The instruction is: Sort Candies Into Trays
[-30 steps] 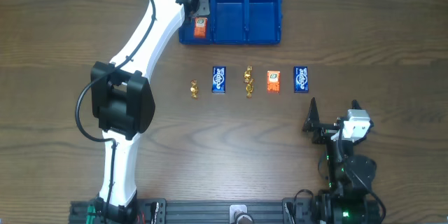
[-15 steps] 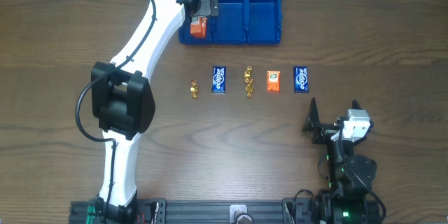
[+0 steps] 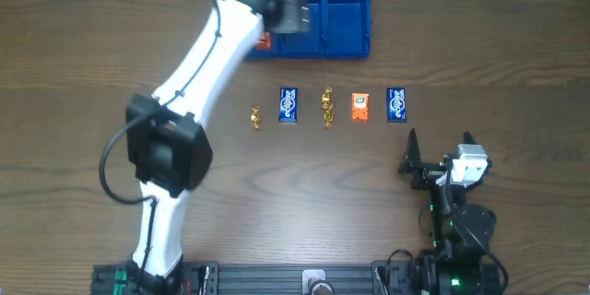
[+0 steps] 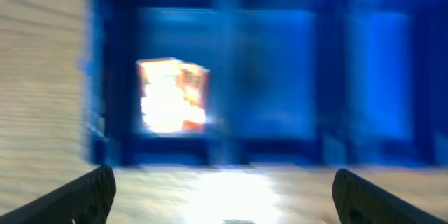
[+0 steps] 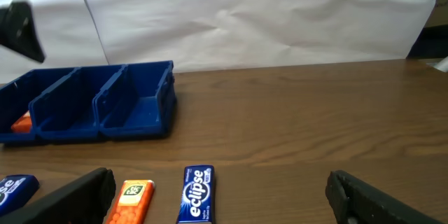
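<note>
A blue three-compartment tray point(image 3: 346, 20) stands at the table's far side. Two orange candy packs lie in its leftmost compartment, blurred in the left wrist view as orange candy packs point(image 4: 171, 96). My left gripper point(image 3: 297, 14) hangs over the tray near the left and middle compartments, open and holding nothing. In a row nearer me lie a gold candy point(image 3: 256, 116), a blue pack point(image 3: 289, 104), gold candies point(image 3: 327, 108), an orange pack point(image 3: 359, 107) and another blue pack point(image 3: 396, 104). My right gripper point(image 3: 438, 155) rests open near its base, short of the row.
The right wrist view looks across the table to the tray point(image 5: 91, 108), with the orange pack point(image 5: 129, 199) and blue pack point(image 5: 197, 192) close by. A white sheet backs the table. Bare wood lies left and right of the candy row.
My left gripper has swung to the right across the tray, away from the orange packs, which stay in the leftmost compartment. The right arm has not moved.
</note>
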`<state>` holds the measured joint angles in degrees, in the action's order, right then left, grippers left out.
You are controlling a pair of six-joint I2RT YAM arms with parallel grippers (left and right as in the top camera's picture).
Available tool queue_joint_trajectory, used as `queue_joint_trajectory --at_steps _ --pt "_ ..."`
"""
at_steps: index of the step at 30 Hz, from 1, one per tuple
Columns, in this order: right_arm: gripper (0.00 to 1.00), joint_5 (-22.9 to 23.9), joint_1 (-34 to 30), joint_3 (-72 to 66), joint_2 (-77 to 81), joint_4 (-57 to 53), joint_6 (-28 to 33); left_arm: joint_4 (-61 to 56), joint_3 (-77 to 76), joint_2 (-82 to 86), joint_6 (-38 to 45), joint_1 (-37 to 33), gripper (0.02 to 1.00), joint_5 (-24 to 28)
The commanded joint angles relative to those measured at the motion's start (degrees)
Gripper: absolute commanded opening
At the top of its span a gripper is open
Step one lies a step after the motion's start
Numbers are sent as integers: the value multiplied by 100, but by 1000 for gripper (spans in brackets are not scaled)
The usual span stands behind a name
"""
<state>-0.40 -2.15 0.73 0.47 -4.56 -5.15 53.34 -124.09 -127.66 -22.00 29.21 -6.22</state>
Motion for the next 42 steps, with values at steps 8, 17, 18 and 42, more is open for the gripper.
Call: queue_joint_trajectory --at_steps 8,17,18,42 --pt "1000 26 59 -31 -35 -22 55 702 -83 184 -1976 2085 998 -363" --pt "1000 26 59 -31 -35 -22 55 662 -83 -463 -2437 2332 998 -153" --pt "1000 28 59 -31 -35 -22 55 629 -83 -560 -2435 2330 998 -122" --pt "1000 26 59 -31 -35 -22 55 -48 -83 -1447 -2518 2256 816 -13"
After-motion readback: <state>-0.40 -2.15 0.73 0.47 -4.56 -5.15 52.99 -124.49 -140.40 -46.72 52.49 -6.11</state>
